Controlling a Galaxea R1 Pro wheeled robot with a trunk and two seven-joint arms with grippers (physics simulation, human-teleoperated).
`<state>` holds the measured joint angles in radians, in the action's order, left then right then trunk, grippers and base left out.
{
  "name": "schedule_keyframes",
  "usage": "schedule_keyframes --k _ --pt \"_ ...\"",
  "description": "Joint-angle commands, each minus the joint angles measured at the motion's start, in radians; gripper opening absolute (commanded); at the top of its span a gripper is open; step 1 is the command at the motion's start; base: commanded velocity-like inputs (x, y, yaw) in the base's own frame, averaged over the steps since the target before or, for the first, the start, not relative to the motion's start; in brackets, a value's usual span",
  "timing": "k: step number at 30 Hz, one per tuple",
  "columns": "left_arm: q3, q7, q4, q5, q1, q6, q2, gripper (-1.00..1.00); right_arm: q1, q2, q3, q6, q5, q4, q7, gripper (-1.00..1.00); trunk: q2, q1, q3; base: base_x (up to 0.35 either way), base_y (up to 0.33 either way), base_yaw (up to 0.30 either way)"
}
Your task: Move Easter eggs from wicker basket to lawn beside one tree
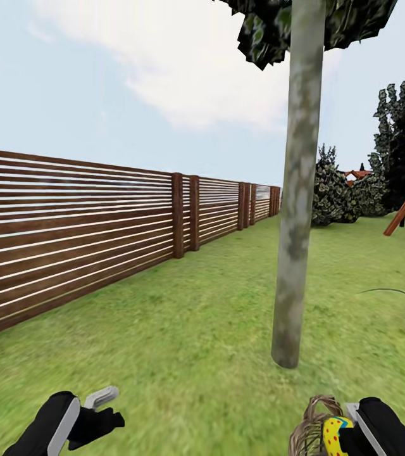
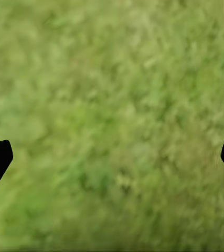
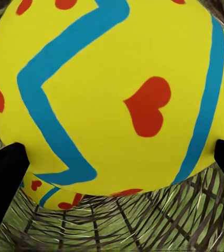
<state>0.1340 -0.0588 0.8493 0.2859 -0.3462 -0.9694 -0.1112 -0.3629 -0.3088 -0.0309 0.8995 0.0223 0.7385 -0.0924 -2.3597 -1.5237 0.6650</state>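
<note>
Yellow egg (image 3: 112, 94) gripped in right claw (image 3: 112, 157) over wicker basket (image 3: 143, 220)

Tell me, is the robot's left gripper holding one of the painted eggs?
No: in the left wrist view the left gripper has its jaws spread wide with only lawn between them.

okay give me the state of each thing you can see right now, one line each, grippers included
Left gripper: open, empty, over the lawn.
Right gripper: shut on the Easter egg, over the basket.
Easter egg: held between the gripper's fingers, above another egg.
Wicker basket: upright on the lawn, at least one egg inside.
Tree: upright just ahead, no eggs seen at its base.
</note>
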Motion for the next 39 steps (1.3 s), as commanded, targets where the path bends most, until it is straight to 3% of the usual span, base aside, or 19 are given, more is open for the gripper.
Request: schedule_keyframes --k 1,3,6,18,39 --pt "-0.014 -0.006 -0.004 -0.005 0.0 -0.004 0.001 1.0 -0.001 -0.001 -0.003 0.004 0.002 0.001 -0.002 -1.0 0.007 0.004 -0.003 0.0 0.0 -0.203" --pt "-0.052 -0.005 -0.017 -0.005 0.0 -0.003 0.003 1.0 -0.001 -0.001 -0.004 0.004 0.002 0.001 -0.003 -1.0 0.021 0.012 -0.01 0.0 0.0 -0.246" --pt "-0.065 -0.006 -0.02 -0.004 0.0 -0.003 0.002 1.0 -0.001 0.0 -0.004 0.004 0.001 0.001 -0.003 -1.0 0.042 0.023 -0.021 0.0 0.0 -0.184" --pt "-0.067 -0.005 -0.019 -0.004 0.0 -0.003 0.003 1.0 -0.001 0.005 -0.006 0.004 -0.001 0.001 -0.001 -1.0 0.126 0.069 -0.059 0.0 0.0 -0.011" --pt "-0.067 -0.004 -0.021 -0.004 0.0 -0.002 0.005 1.0 -0.001 0.013 -0.006 0.002 -0.005 0.0 -0.001 -1.0 0.273 0.15 -0.127 0.0 0.0 -0.146"
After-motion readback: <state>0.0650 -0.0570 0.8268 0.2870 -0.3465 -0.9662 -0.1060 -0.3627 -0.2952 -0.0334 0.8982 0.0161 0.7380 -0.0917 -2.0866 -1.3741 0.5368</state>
